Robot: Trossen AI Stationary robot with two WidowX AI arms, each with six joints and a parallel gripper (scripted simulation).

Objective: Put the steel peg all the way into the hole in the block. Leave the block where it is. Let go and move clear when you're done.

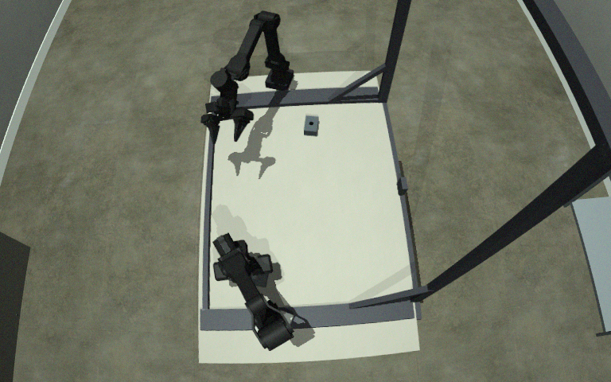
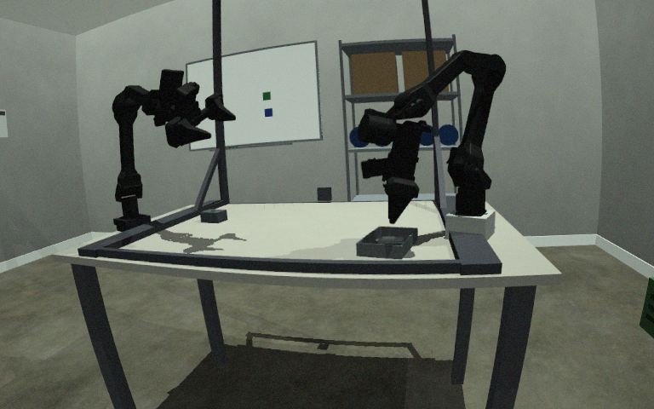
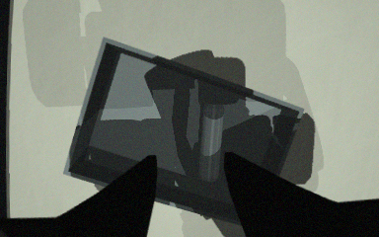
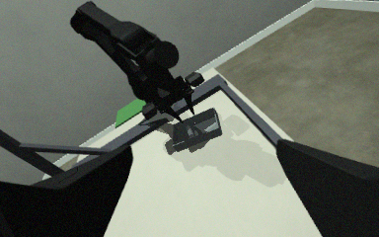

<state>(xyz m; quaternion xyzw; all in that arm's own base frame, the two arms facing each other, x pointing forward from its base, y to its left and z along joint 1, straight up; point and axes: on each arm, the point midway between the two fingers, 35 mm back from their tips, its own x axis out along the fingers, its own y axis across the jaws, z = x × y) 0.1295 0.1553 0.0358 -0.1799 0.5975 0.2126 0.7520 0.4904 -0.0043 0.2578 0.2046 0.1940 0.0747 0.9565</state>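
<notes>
Counting from left to right: two arms, two pincers, one tray, one peg, one block with one hole visible in its top.

Begin with the left arm: bent high at the elbow, forearm sloping down, wrist turned so as to point the left pincer point(image 1: 245, 270) point(image 2: 392, 219) point(image 3: 190, 161) point(image 4: 188, 118) downward over the tray point(image 2: 378, 250) point(image 3: 130, 47) point(image 4: 202, 141). Find it partly open, with nothing between the fingers. Below, see the steel peg point(image 2: 387, 238) point(image 3: 211, 143) lying on its side within the tray walls, nearer one fingertip than the other, and out of the hole. Note walls around the peg on all four sides, and the metal frame point(image 1: 208, 225) point(image 2: 289, 264) point(image 3: 4, 99) point(image 4: 252, 116) running near the tray along one edge of the surface point(image 1: 337, 202) point(image 2: 289, 231) point(image 3: 341, 74) point(image 4: 207, 207).

Moving right, find a broad stretch of surface between tray and block point(image 1: 311, 130) point(image 2: 213, 216), the latter resting flat near the frame at the right arm's end, with the hole point(image 1: 311, 122) facing up.

Last, take in the right arm: folded at the elbow, raised well above the surface, reaching toward the frame's long edge. See the right pincer point(image 1: 225, 141) point(image 2: 222, 126) point(image 4: 203, 149) wide open, holding nothing, well apart from block and tray.
</notes>
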